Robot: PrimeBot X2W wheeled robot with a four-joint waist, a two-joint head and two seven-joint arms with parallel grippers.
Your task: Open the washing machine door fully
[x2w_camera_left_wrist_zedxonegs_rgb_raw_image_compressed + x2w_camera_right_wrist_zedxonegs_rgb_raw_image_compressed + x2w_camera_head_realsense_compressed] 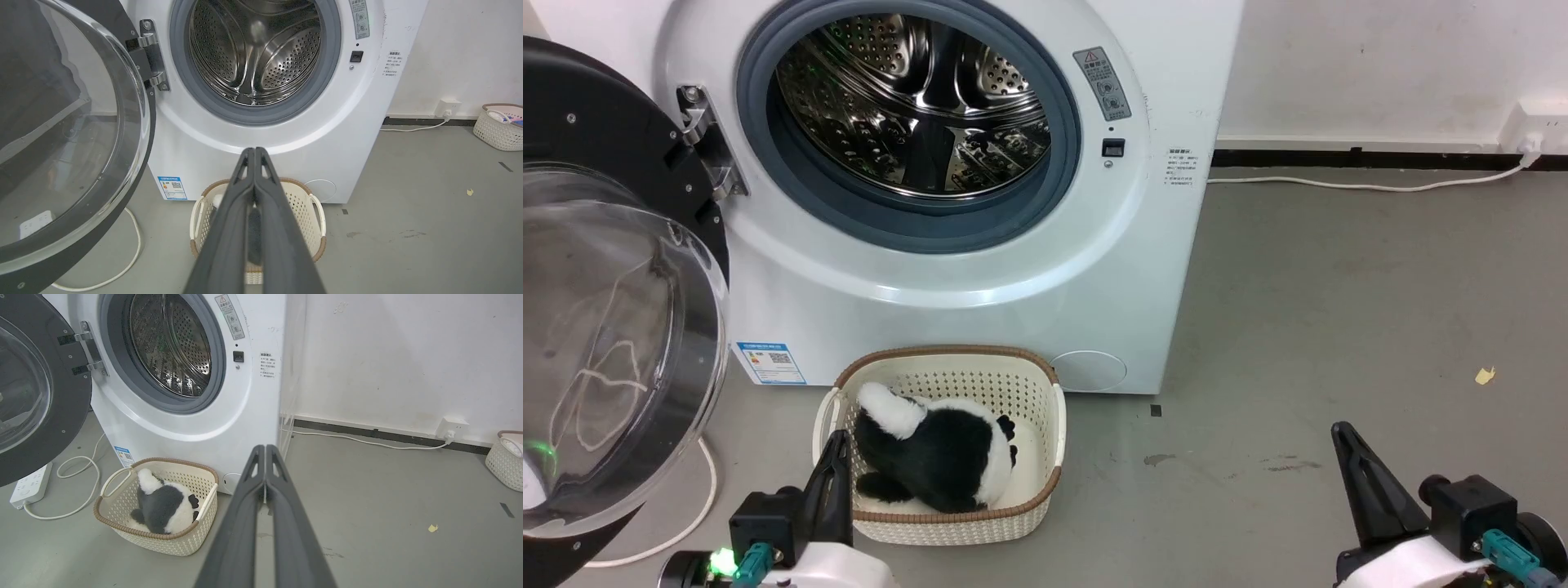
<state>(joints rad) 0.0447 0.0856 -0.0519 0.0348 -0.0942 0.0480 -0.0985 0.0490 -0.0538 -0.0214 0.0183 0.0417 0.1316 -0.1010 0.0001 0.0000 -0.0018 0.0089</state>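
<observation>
White basket [956, 529] with plush panda [931, 461] before washing machine [980, 278] | door [613, 327] open

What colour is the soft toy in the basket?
It's a black and white plush toy, clearest in the right wrist view.

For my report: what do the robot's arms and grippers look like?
The left gripper and right gripper each have two long, dark grey, tapering fingers on a black boxy mount. The forearms are glossy white and rounded. A teal connector sits at each wrist; a green light glows by the left one.
</observation>
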